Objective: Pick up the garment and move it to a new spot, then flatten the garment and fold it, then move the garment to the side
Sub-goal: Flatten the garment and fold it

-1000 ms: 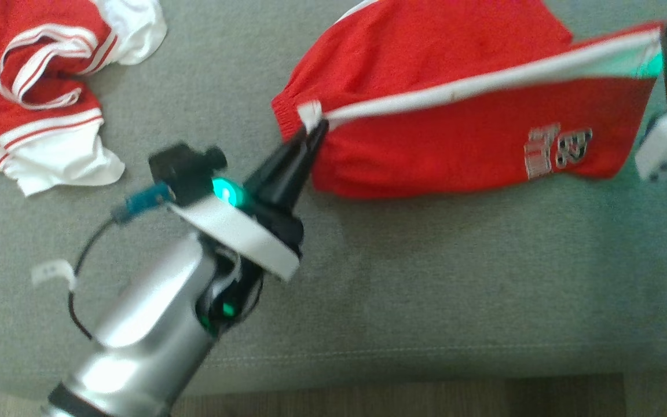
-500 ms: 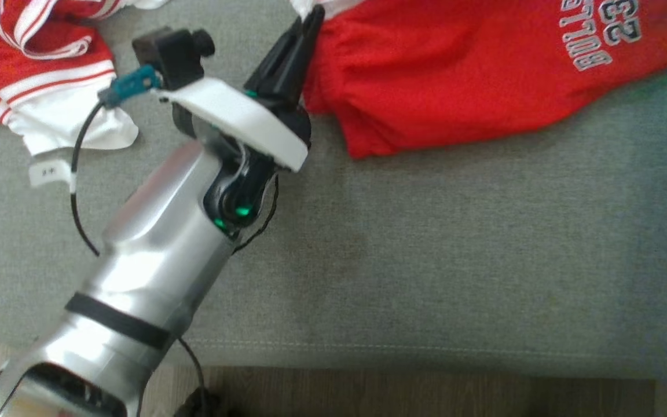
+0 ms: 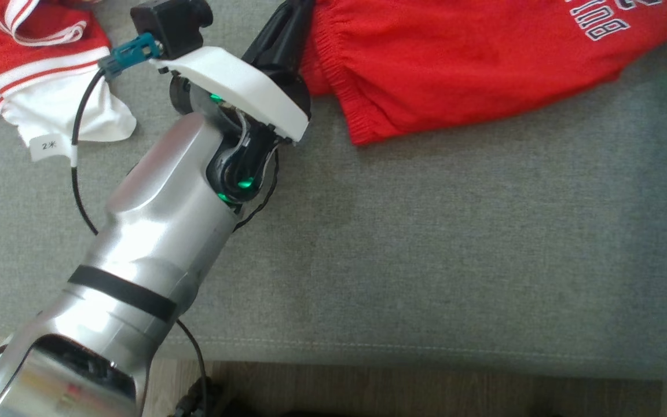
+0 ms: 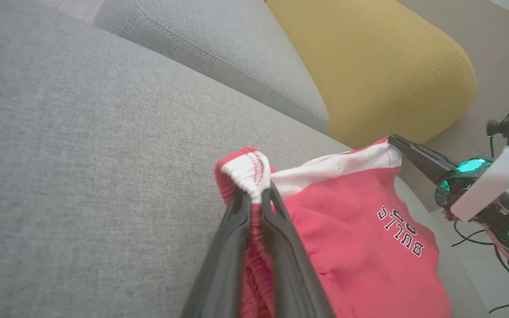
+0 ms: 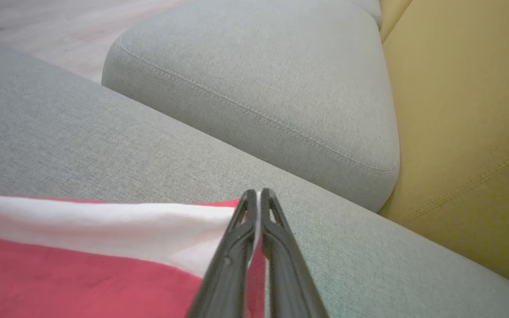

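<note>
Red shorts (image 4: 347,229) stretch between left gripper (image 4: 256,194) and right gripper (image 5: 258,194), both clenched on them. Mid-carry, probably; next, lower flat.

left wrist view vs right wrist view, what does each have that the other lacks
Left wrist view: the left gripper with fingers pinching the gathered waistband, and the BULLS lettering. Right wrist view: a close look at the right gripper with fingers shut on the white hem. Both: the red cloth shorts, grey fabric sofa, yellow cushion.
</note>
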Robot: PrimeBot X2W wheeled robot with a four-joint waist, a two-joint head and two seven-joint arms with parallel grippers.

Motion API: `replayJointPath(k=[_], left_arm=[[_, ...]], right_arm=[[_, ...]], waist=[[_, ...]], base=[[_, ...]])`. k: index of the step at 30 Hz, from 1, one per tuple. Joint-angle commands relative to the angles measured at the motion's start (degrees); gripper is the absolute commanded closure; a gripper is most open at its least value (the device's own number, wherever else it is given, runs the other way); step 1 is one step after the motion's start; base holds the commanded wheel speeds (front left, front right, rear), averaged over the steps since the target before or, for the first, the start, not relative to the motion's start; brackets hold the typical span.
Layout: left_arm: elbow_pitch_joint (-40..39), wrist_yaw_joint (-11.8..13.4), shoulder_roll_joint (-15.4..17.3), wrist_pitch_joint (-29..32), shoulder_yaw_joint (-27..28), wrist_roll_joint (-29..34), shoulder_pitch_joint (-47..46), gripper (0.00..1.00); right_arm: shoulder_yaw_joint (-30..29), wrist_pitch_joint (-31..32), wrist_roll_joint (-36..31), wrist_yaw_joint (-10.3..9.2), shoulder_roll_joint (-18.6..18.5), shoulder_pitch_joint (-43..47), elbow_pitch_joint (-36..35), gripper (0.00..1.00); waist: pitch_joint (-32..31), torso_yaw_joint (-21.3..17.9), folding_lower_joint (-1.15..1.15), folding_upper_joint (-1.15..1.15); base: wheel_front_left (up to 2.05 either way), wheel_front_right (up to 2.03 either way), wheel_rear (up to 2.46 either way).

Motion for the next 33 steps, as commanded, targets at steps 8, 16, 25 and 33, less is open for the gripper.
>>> replayJointPath(k=[8, 16, 25, 33], left_arm=[[2.2, 1.1, 2.5, -0.7, 2.4, 2.6, 1.9, 0.00], [-15.2, 9.0, 6.6, -0.7, 11.5, 24.2, 15.1, 0.00], [-31.1, 11.3, 4.4, -0.7, 14.0, 37.6, 30.4, 0.00], [-33.9, 10.3, 2.7, -0.7, 13.9, 40.0, 33.7, 0.00]], right_arm=[[-4.3, -9.1, 1.6, -0.02, 2.9, 1.4, 4.7, 0.00], [-4.2, -7.6, 4.6, -0.02, 3.6, 7.7, 12.5, 0.00], [-7.4, -3.4, 2.3, -0.02, 3.4, 7.6, 22.0, 0.00], [-13.2, 4.1, -2.2, -0.02, 3.3, 7.5, 28.9, 0.19]], waist=[[-3.9, -1.5, 0.00, 0.00], [-8.5, -2.1, 0.00, 0.00], [-10.4, 2.1, 0.00, 0.00], [-11.3, 4.7, 0.00, 0.00]], base=[[0.00, 0.00, 0.00], [0.00, 0.00, 0.00], [0.00, 0.00, 0.00], [0.00, 0.00, 0.00]])
